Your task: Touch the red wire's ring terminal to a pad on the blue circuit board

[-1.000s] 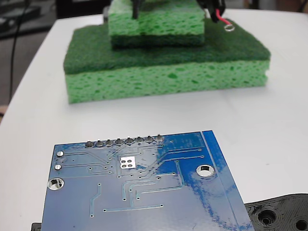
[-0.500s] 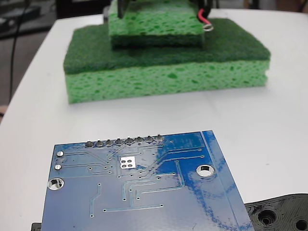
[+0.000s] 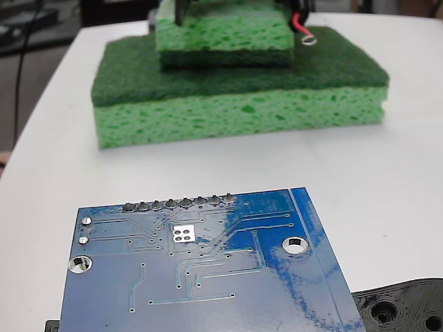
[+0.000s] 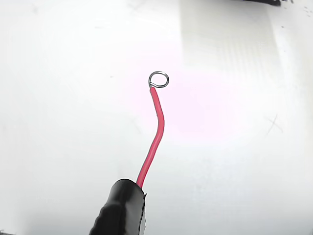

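The blue circuit board (image 3: 208, 283) lies at the front of the fixed view. Its silvery square pad (image 3: 183, 234) with four dark dots sits just below the row of solder bumps. Far behind it, at the top edge, the red wire (image 3: 298, 25) hangs down over the green sponges, and its ring terminal (image 3: 309, 40) is well apart from the board. In the wrist view the red wire (image 4: 154, 139) curves up out of a black sleeve (image 4: 120, 210) to the ring terminal (image 4: 158, 79) over a washed-out white surface. Of the gripper only dark bits show at the top edge.
Two stacked green sponges (image 3: 235, 104) stand on the white table (image 3: 387, 180) between the wire and the board. A black plastic part with holes (image 3: 401, 308) lies at the board's right front corner. The board has round mounting holes (image 3: 296, 244).
The ring terminal swung left along the top sponge's right edge, then came back a little to the right. Board and sponges have not moved.
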